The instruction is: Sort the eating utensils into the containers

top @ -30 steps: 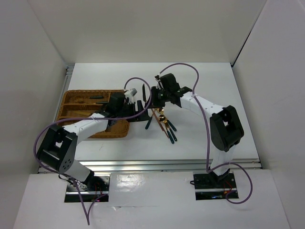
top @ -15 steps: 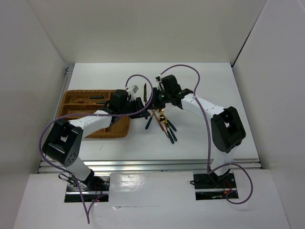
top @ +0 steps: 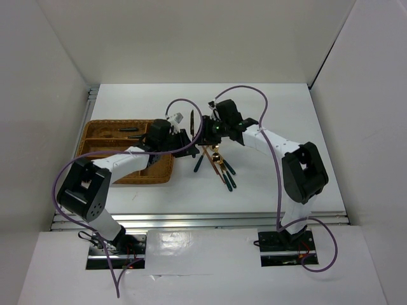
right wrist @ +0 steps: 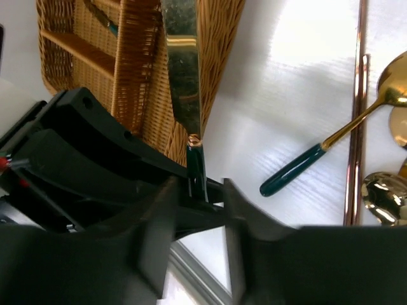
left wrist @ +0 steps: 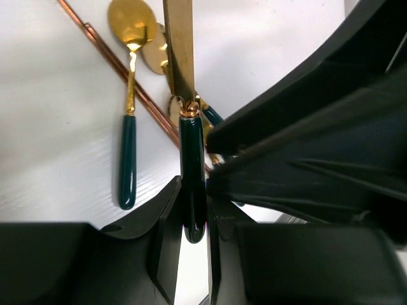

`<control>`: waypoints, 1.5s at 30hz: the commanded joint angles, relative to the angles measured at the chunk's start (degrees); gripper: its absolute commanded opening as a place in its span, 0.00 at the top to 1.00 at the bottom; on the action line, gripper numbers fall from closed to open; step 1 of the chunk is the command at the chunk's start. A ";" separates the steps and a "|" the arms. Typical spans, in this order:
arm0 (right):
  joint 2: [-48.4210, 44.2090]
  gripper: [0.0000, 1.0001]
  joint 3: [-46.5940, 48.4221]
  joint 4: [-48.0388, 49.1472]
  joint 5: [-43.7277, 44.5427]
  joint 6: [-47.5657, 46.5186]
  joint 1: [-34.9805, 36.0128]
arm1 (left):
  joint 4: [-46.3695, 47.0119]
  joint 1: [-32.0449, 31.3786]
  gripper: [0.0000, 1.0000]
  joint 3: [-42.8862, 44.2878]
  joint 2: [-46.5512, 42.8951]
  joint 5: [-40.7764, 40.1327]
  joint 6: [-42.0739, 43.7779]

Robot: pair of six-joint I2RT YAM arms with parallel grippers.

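A gold-bladed knife [left wrist: 180,57] with a dark teal handle hangs in the air between both grippers, just right of the wicker tray [top: 86,143]. My left gripper [left wrist: 193,210] is shut on the end of its handle. My right gripper [right wrist: 197,190] stands open around the same handle, its fingers apart from it. In the right wrist view the knife [right wrist: 183,76] points toward the tray [right wrist: 137,70]. A spoon [left wrist: 129,146], chopsticks [left wrist: 127,76] and other utensils [top: 219,166] lie on the table below the grippers.
The tray holds a few dark-handled utensils [top: 129,131] in its far compartments. White walls enclose the table on three sides. A metal rail runs along the near edge [top: 191,219]. Purple cables loop over both arms.
My left gripper has moved in and closed on the knife handle. My right gripper's jaws have opened away from it. The pile on the table has not moved.
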 commanded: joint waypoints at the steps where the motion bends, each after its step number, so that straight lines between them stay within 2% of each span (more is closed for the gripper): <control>1: -4.76 0.55 2.45 0.09 -0.21 -0.84 -0.79 | 1.04 0.92 0.85 1.11 -0.56 -2.53 -0.98; 5: -7.74 0.47 2.99 -0.43 -0.21 -0.84 -4.21 | 1.56 3.74 0.85 -0.48 -1.87 -2.53 -2.04; 9: -10.38 0.46 2.99 -1.05 -0.21 -0.84 -6.58 | 0.07 6.20 0.85 -1.09 -4.68 -2.53 -2.04; 14: -12.94 0.42 0.97 -1.58 3.22 -1.98 -8.70 | -4.93 11.47 0.85 -1.62 -10.21 -7.96 -2.83; 18: -12.33 0.42 -1.40 -2.11 2.17 -1.98 -10.63 | -8.98 17.53 0.85 -5.65 -17.50 -16.05 -8.18; 21: -10.84 0.42 -2.02 -1.58 0.33 -2.51 -11.24 | -10.30 22.35 0.82 -11.19 -23.74 -22.63 -16.17; 25: -8.46 0.42 -2.02 -1.58 -0.29 -3.65 -12.56 | -10.30 25.54 0.82 -16.91 -28.76 -29.76 -27.23; 30: -6.44 0.42 -0.79 -2.20 -1.52 -5.32 -13.80 | -13.20 27.47 0.82 -17.97 -28.43 -37.86 -33.16; 35: -4.77 0.43 -0.79 -2.81 -1.52 -5.93 -14.33 | -16.79 28.09 0.82 -13.32 -22.90 -41.73 -36.84; 40: -3.45 0.43 -0.79 -3.43 -0.91 -5.94 -14.33 | -15.40 29.75 0.82 -11.99 -18.58 -39.72 -38.25; 45: -2.30 0.44 -0.09 -3.95 -0.91 -5.94 -14.33 | -16.90 29.76 0.82 -9.10 -14.10 -38.48 -43.17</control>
